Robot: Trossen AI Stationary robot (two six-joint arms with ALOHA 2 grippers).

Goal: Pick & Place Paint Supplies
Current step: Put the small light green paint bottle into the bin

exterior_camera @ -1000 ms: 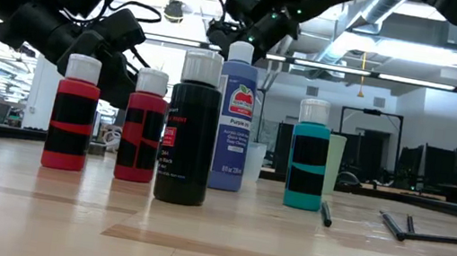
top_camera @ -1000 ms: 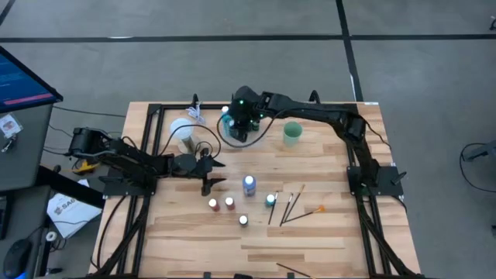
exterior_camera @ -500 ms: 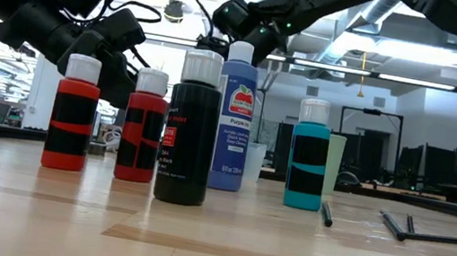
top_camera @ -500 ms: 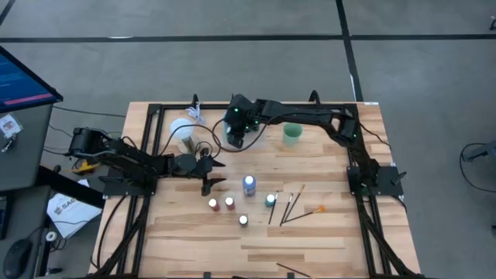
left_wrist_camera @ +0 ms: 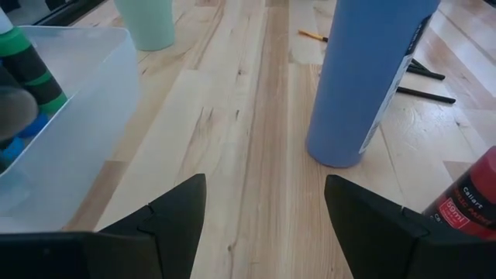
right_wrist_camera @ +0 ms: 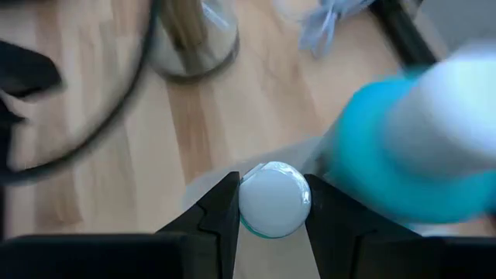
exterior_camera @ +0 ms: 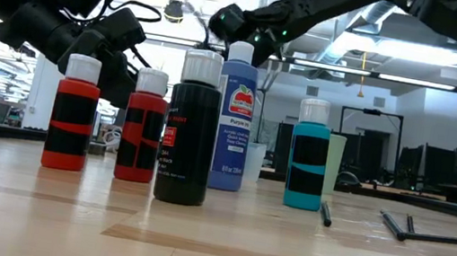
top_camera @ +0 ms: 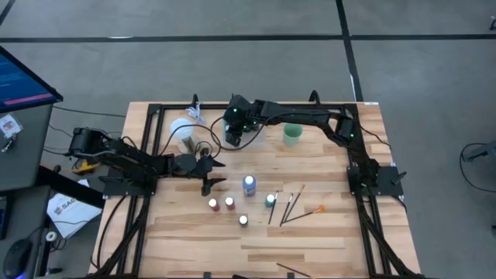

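My right gripper (top_camera: 235,126) hangs over the clear tray (top_camera: 258,133) at the table's far side, shut on a teal paint bottle. A second teal bottle (right_wrist_camera: 403,155) shows blurred beside it. My left gripper (top_camera: 209,175) is open and low over the wood, left of the blue bottle (top_camera: 249,184). Upright on their bases on the table stand the blue bottle (left_wrist_camera: 372,77), a teal bottle (top_camera: 270,200), two red bottles (top_camera: 213,204) (top_camera: 229,204) and a black one (top_camera: 243,220). The brushes (top_camera: 291,205) lie flat, one of them orange-tipped (top_camera: 316,209). My right gripper pinches the teal bottle's white cap (right_wrist_camera: 275,200) between its two fingers, coming from above and pointing down. The bottle's body hangs below the cap, hidden by it; whether it touches the tray I cannot tell.
The translucent green cup (top_camera: 292,133) stands right of the tray. A white round object (top_camera: 182,128) and a glass jar (right_wrist_camera: 194,39) sit left of it, with a dark cable looping past. The tray (left_wrist_camera: 77,132) holds a green bottle (left_wrist_camera: 27,66). Bare wood lies toward the near edge.
My right gripper, still shut on the teal bottle, has moved down a little, over the tray, while its arm stretched out flatter. My left arm and the bottles on the table have stayed put.
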